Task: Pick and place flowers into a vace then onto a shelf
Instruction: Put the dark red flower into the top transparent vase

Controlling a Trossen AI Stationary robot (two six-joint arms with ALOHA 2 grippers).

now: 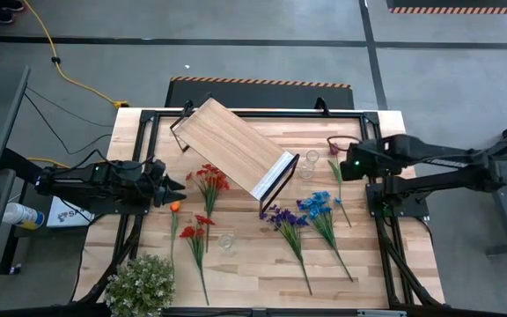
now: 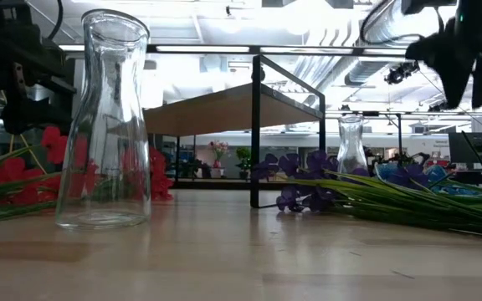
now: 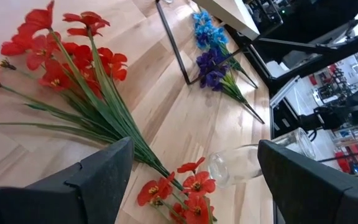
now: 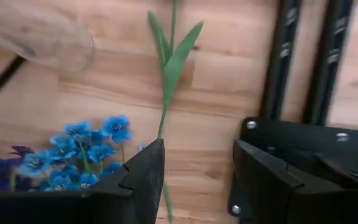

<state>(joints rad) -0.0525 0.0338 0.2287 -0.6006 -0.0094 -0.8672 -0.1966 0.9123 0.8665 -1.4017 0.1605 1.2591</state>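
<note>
While every flower is seen lying flat on the slatted wooden tabletop (image 1: pixel 253 277), none has been put into a vase, so the job looks hardly begun. All the sprigs must be picked up, stood in a vase, and the vase set on the shelf.

The long green-stemmed red flowers (image 1: pixel 208 180) are spread just beside the left gripper (image 1: pixel 176 187). A small orange bloom (image 1: pixel 175 206) and more red ones (image 1: pixel 195 232) are laid near them. The purple sprig (image 1: pixel 284 218) and the blue sprig (image 1: pixel 319 206) are laid close together by the end of the shelf, and a dark red sprig (image 1: pixel 334 158) is found next to the right gripper (image 1: pixel 349 165).

The big light-wood shelf on its thin black frame (image 1: pixel 233 145) is stood slanted across the table. One small clear glass vase is stood near its end, and another clear glass vase (image 1: pixel 226 242) is placed between the red and purple flowers.

The left gripper is opened wide and nothing is held. The right gripper is parted over a green stem, which is not gripped.
</note>
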